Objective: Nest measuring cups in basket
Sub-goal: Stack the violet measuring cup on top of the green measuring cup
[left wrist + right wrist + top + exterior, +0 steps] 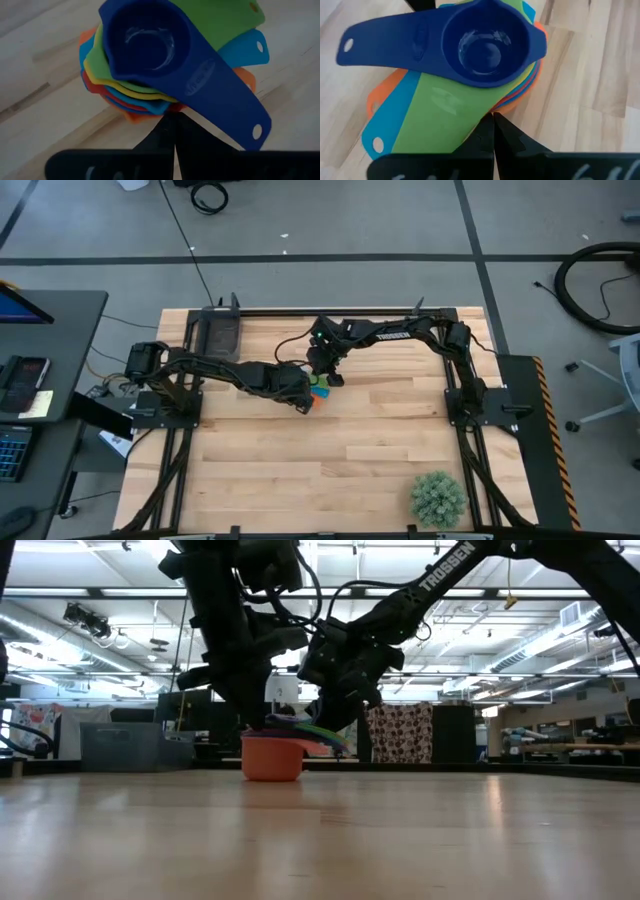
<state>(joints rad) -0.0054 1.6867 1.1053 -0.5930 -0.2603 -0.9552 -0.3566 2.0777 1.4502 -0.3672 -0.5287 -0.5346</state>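
Cups stacked mid-tabletop, both tools shut and empty beside the stack; basket not yet reached

Measuring cups (318,390) nested, orange at bottom (271,758), dark blue on top (150,45), standing on the tabletop (330,470); basket (220,335) well apart at the far left corner; left tool (172,140) and right tool (492,135) fingers pressed together, holding nothing, tips close to the stack on opposite sides; my judgement: stack needs carrying whole; open one tool, take the fanned handles low and together, lift level so the top cup stays seated; the other tool should clear off first; plant ball (438,498) is out of the way
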